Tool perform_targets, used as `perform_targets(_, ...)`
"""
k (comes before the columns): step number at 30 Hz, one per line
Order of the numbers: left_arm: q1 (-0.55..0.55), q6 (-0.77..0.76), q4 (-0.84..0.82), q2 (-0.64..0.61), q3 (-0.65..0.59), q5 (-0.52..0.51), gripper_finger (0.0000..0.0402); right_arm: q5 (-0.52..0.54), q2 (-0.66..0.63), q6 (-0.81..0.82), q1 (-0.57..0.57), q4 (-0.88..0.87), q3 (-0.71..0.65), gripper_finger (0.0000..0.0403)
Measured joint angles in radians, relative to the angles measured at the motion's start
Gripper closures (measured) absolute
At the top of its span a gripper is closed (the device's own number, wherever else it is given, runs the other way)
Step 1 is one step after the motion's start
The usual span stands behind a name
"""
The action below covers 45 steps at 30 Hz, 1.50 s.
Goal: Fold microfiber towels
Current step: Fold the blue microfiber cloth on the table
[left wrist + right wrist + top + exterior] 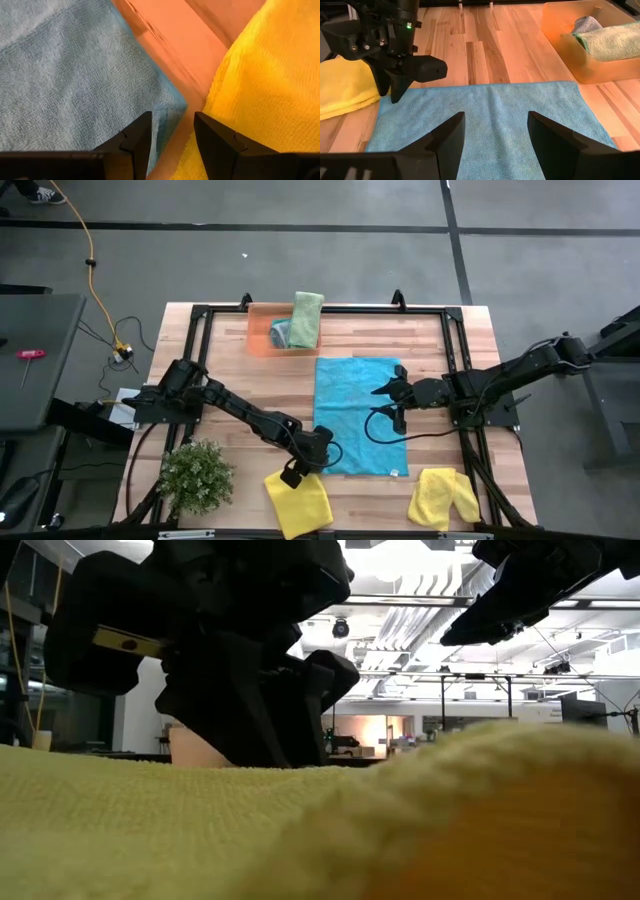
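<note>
A teal-blue towel (358,415) lies spread flat on the table's middle. My left gripper (297,470) is open and low at the towel's near left corner (175,106), one finger over the blue cloth and one beside it. It also shows in the right wrist view (395,92). My right gripper (495,135) is open and empty above the towel's right part (393,402). A yellow towel (298,502) lies just near of my left gripper, and a second yellow towel (443,497) lies at the near right. My left gripper points down at the blue towel's near left corner (170,112), with its open fingers (136,137) on either side of the corner's tip. I cannot tell whether the fingers touch the cloth.
An orange tray (258,340) at the far middle holds a folded light green towel (306,318) and a grey-blue one (280,332). A small green plant (195,475) stands at the near left. The yellow towel fills the low view's foreground (300,830). Bare wood shows left of the blue towel.
</note>
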Motion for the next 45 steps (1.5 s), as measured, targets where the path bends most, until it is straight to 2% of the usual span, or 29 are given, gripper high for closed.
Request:
perform_targets(11,0.0,0.0,-0.001,-0.002,0.0,0.001,0.0273,0.0,0.0,0.0,0.0,0.0,0.0,0.0194)
perform_targets(27,0.0,0.026,-0.001,-0.003,0.0,0.0,0.0367,0.0,0.0,0.0,0.0,0.0,0.0,0.0194)
perform_targets(39,0.001,0.016,-0.002,-0.021,0.0,-0.001,0.0398,0.0,0.0,0.0,0.0,0.0,0.0,0.0194)
perform_targets(45,0.003,-0.015,-0.001,-0.053,0.0,-0.017,0.04,0.0,0.0,0.0,0.0,0.017,0.0,0.0194)
